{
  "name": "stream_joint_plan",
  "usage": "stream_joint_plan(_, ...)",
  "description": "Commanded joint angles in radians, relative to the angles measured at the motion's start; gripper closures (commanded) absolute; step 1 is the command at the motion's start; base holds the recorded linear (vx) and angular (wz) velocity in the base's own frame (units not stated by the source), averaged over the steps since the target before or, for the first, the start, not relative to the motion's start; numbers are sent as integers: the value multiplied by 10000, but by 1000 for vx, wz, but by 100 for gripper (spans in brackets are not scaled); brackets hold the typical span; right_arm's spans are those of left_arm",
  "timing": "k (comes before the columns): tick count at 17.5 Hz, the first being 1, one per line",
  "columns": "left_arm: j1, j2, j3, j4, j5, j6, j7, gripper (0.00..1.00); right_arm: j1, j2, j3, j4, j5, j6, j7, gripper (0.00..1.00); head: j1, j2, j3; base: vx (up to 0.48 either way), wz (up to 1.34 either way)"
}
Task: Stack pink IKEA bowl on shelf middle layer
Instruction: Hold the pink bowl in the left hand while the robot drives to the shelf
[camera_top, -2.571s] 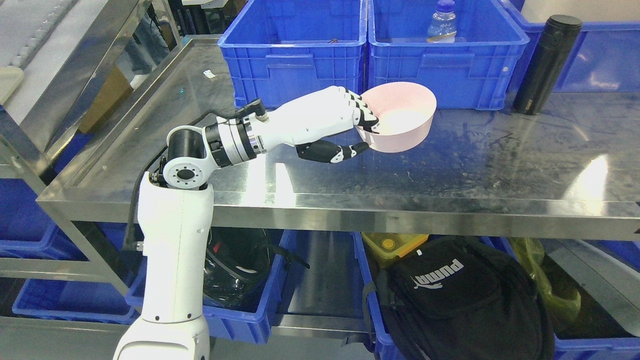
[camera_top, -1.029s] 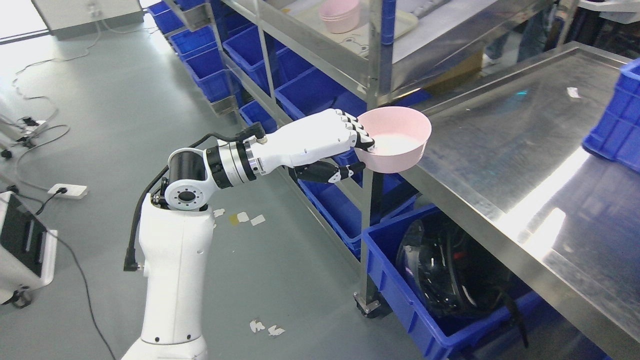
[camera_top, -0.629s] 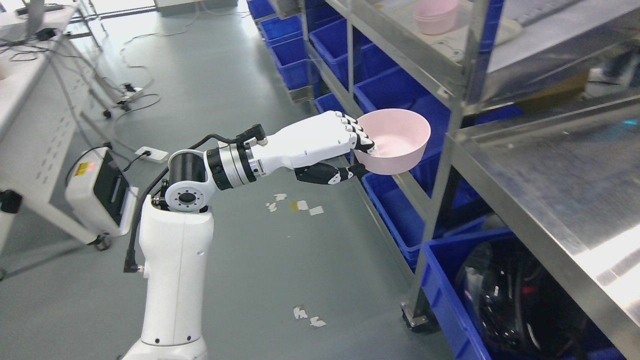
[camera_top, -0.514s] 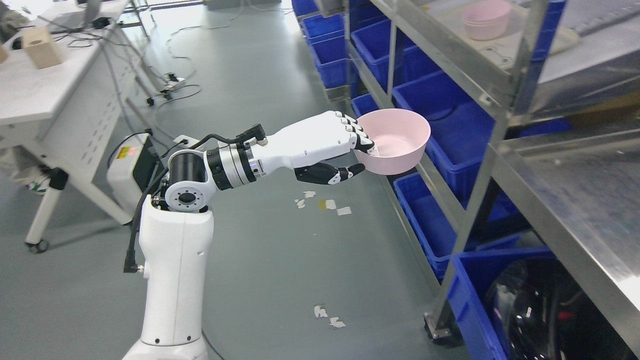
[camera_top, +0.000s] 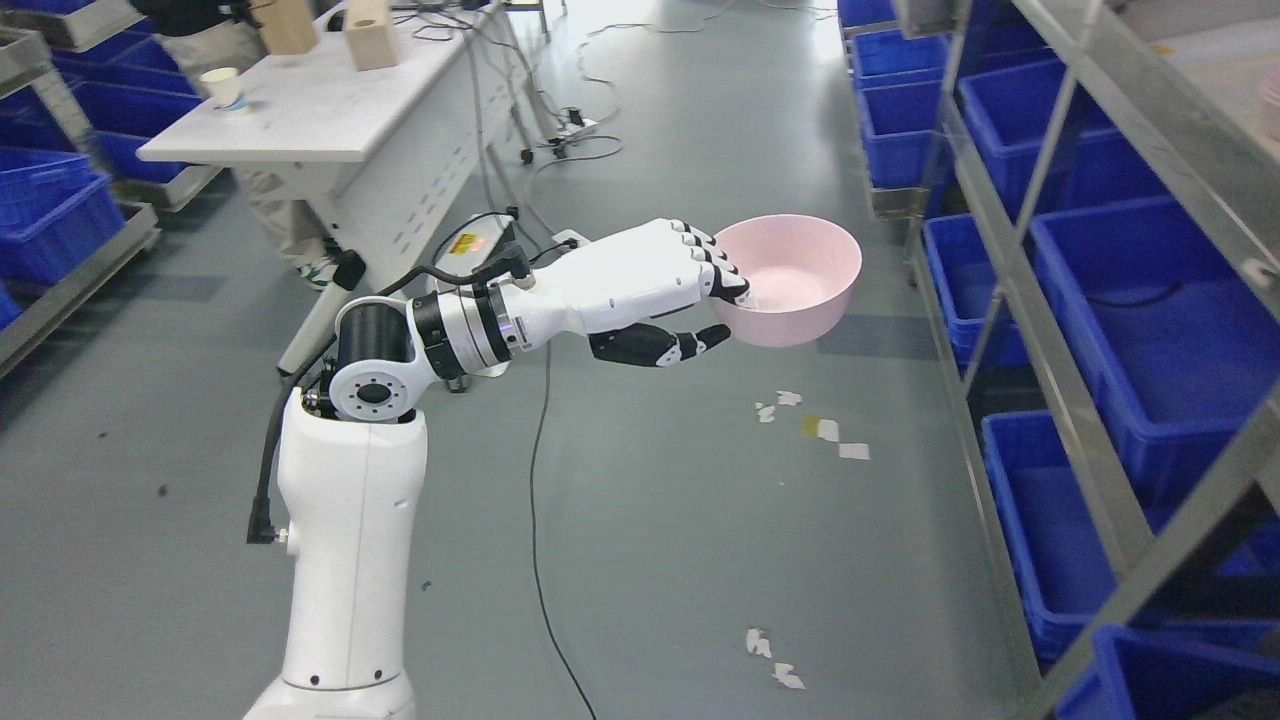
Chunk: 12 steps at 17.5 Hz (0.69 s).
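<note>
1. One long metal shelf (camera_top: 1010, 260) is running down the right side, blue bins (camera_top: 1150, 330) filling its lower levels; its middle layer is barely showing at the top right.
2. The left robot hand (camera_top: 690, 290) is reaching over open floor (camera_top: 650, 520), fingers curled over the near rim, thumb underneath.
3. The pink bowl (camera_top: 790, 278) is hanging level in that pinch, well apart from the shelf.
4. Gripped by one edge only, it is likely risking tipping or slipping during turning.

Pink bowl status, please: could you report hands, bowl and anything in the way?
Left hand shut on pink bowl; right hand out of view. Bowl upright, held over open floor. Shelf off to the right, nothing between.
</note>
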Motion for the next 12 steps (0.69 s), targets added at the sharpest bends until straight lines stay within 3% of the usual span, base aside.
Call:
stream_joint_plan(1, -16, 175, 76, -11, -3, 5, -2, 98, 218, -175, 0, -175, 0, 2, 48, 0, 0, 0, 0, 121, 839)
stream_joint_plan(6, 15, 175, 76, -11, -3, 5, -2, 98, 218, -175, 0, -175, 0, 2, 48, 0, 0, 0, 0, 150, 587)
stream_joint_plan(12, 15, 175, 92, -11, -3, 5, -2, 98, 218, -175, 0, -175, 0, 2, 48, 0, -1, 1, 0, 262, 73)
